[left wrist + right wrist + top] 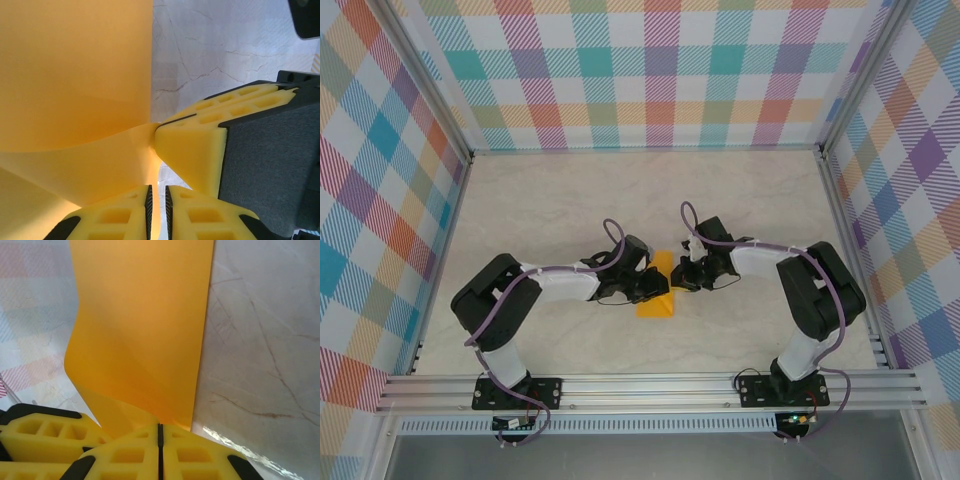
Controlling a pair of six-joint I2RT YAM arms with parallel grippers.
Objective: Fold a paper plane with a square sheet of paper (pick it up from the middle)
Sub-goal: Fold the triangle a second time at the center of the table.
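— Jaws, left gripper (157,215): slightly open around an edge of the square sheet of paper (75,65). Right gripper (160,452): jaws closed, pinching the sheet just beside the left's jaws.
— Where is the sheet?
— Mid-table, between the two arms. It is raised at the pinch and bowed. Whether its far edge touches the table (260,340), cannot tell.
— No plane yet, then. Which step?
— My read: an early fold, barely begun. No sharp crease visible.
— How to do it well?
— Guide the pinched edge over slowly, edges matched, so the bend runs straight. Lay it flat on the table before pressing. Creasing in air would likely skew it.
— Risk?
— Thin paper, small bite. Pulling apart could tear it or slip a corner.
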